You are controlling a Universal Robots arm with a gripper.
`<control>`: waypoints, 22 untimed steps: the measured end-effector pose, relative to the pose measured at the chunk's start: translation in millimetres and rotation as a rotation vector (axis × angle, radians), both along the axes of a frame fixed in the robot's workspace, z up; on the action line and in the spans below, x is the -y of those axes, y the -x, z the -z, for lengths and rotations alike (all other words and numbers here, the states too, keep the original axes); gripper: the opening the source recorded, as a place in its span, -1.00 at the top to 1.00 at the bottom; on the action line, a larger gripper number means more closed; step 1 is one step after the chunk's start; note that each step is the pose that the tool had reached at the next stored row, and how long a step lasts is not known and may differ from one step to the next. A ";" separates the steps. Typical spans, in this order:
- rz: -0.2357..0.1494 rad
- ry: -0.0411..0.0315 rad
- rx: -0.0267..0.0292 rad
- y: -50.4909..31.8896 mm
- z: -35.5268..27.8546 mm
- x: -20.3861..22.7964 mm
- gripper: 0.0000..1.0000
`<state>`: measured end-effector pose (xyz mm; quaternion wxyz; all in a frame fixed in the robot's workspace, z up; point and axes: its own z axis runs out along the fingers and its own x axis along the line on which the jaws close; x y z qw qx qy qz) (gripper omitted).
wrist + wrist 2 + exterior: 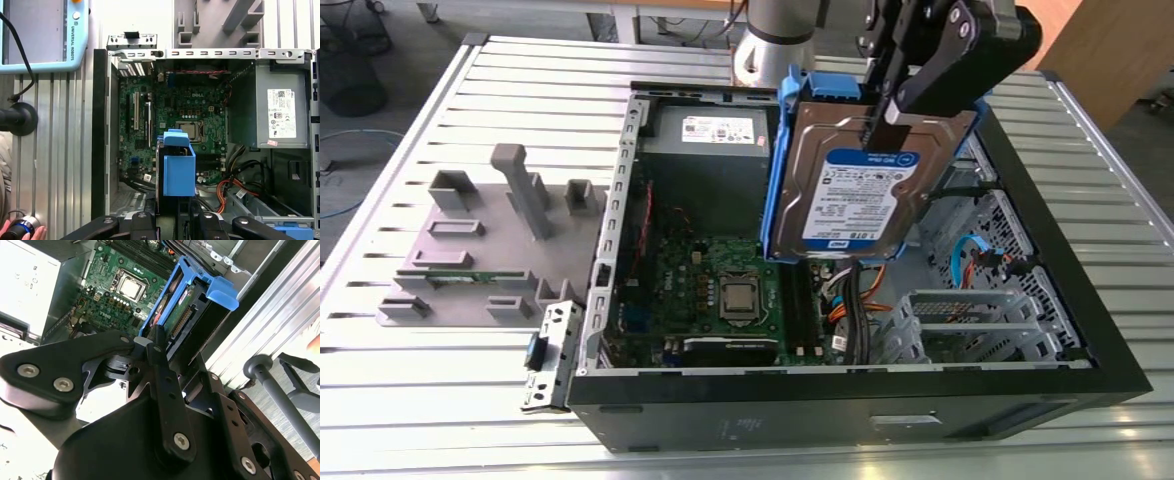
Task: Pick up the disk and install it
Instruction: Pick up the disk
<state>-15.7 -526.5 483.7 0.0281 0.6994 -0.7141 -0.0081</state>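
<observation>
We see the hand (897, 122) clenched on the upper edge of the disk (861, 195). The disk hangs on edge above the open computer case (854, 400), over the motherboard (707, 270). We judge this lifted hold keeps it clear of the cables (854, 297).

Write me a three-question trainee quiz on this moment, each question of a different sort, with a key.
1. True or false: the disk lies flat on the motherboard.
2. Which colour is the plastic frame around the disk? A. red B. blue C. green
3. Fill in: the end effector holds the disk by its upper end, above the open ____.

Key
1. False: it hangs nearly upright in the end effector's grip, clear of the board.
2. B
3. computer case
</observation>
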 end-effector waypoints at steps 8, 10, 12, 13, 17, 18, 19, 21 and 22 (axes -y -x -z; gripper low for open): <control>0.000 0.0000 0.0000 0.1 0.0 6.5 0.30; 0.000 -0.0001 0.0000 0.0 0.0 7.3 0.30; 0.000 0.0000 0.0000 0.1 0.0 7.4 0.30; 0.000 0.0000 0.0000 0.0 0.0 7.4 0.30; 0.000 -0.0004 0.0000 -0.6 0.0 7.4 0.30; 0.000 -0.0004 0.0000 -1.1 0.0 7.4 0.30; 0.000 -0.0004 0.0000 -1.7 0.0 7.4 0.30; 0.000 -0.0005 0.0000 -3.1 0.0 7.4 0.30; 0.000 -0.0005 0.0000 -3.9 0.0 7.4 0.30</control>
